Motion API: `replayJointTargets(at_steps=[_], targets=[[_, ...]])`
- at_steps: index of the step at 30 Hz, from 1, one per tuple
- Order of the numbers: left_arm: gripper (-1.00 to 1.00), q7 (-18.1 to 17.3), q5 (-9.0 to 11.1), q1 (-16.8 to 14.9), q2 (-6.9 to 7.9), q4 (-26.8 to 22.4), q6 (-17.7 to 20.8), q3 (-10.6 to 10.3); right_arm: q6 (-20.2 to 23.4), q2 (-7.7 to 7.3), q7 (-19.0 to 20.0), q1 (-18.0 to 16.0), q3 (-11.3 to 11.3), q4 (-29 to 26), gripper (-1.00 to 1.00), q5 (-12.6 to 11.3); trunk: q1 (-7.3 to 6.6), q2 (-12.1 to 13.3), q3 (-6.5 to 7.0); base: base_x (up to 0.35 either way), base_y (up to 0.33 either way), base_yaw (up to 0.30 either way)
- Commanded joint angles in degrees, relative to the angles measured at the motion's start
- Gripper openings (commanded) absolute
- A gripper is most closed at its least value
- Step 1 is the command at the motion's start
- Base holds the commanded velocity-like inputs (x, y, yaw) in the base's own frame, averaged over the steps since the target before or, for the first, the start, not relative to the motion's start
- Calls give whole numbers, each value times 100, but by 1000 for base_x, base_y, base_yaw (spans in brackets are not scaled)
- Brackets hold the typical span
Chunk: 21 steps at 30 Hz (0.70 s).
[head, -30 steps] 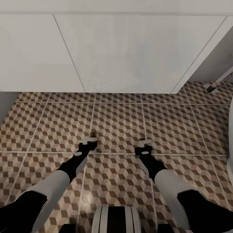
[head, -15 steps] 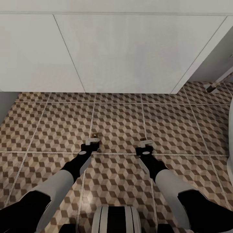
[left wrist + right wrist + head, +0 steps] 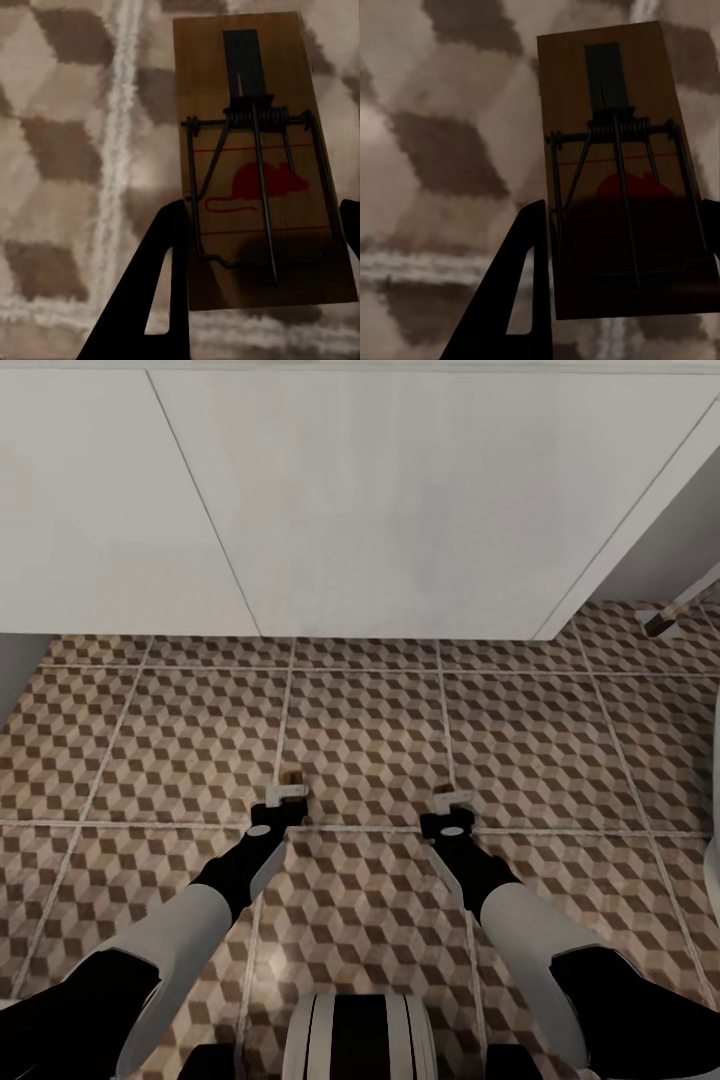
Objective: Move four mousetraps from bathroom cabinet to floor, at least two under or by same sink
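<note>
I stand in front of a white vanity; the sink on top of it is out of view. Both arms reach down to the cube-patterned bathroom floor. My left gripper is shut on a tan mousetrap with a red mouse print, held flat just above the tiles. My right gripper is shut on a second mousetrap, also low over the floor. Dark fingers press on each board's long sides.
The vanity's base meets the floor about one tile ahead of the grippers. A white rounded fixture edges in at the right. A slim handled tool lies beside the vanity's right corner. A grey surface is at the left.
The head view has tipped slightly, so the vanity takes up less of the picture. The left gripper has shifted a little to the right with its mousetrap. The right gripper has barely moved.
</note>
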Motion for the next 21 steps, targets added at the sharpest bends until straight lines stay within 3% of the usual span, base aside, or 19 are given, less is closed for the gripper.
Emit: replayJointTargets(at_steps=[1,9,21], targets=[[-100,59,49,-3,4,-8,9,-51,56,-3,-34,-2,41,-27,-100,27,1,-3,-26,0,0,0],[-100,46,57,0,-40,-19,9,-71,245,13,-35,-2,41,-270,-100,64,22,-13,-203,0,0,0],[-100,45,51,1,-117,-21,-88,-63,782,29,-40,-2,46,-985,-100,86,22,-13,-203,0,0,0]])
